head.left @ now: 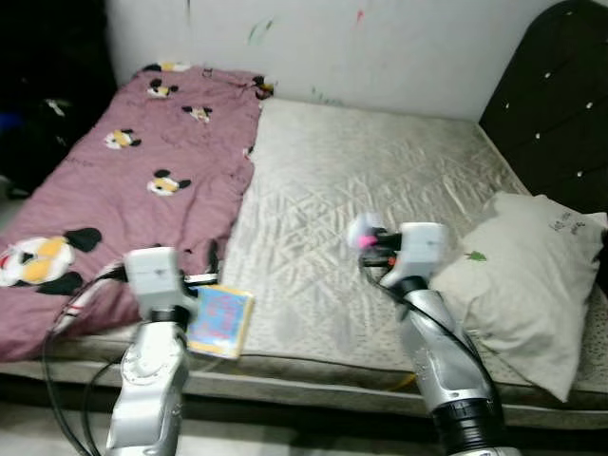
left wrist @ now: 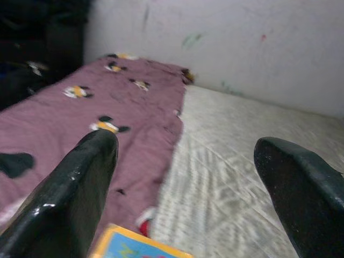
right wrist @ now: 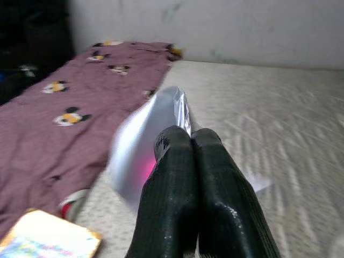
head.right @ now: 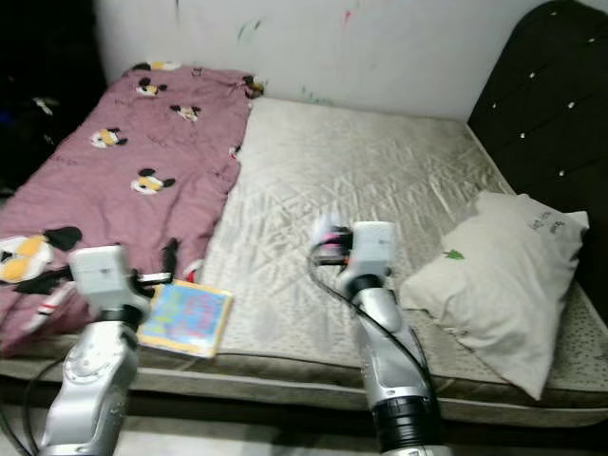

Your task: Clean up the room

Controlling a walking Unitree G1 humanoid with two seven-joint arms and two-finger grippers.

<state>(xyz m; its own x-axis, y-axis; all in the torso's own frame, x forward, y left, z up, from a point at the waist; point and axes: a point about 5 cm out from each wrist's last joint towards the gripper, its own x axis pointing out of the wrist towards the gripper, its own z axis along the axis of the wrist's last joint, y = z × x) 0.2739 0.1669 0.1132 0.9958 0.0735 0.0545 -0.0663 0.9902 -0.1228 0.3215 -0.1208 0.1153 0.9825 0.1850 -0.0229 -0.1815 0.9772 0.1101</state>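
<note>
A colourful picture book (head.left: 220,320) lies flat at the front edge of the bed, half on the maroon cartoon-mouse blanket (head.left: 142,161). My left gripper (head.left: 211,268) hovers near the book, fingers (left wrist: 80,177) spread wide and open, nothing between them. Over the middle of the mattress (head.left: 351,190), my right gripper (right wrist: 188,138) is shut on a crumpled silvery wrapper (right wrist: 145,145) with a pink patch. The same wrapper (head.left: 362,229) sticks out past the fingertips in the left eye view.
A pale pillow (head.left: 518,275) lies at the bed's right side, against a black padded headboard (head.left: 560,95). A white wall (head.left: 332,47) runs behind the bed. Dark clutter (head.left: 38,114) sits at the far left beyond the blanket.
</note>
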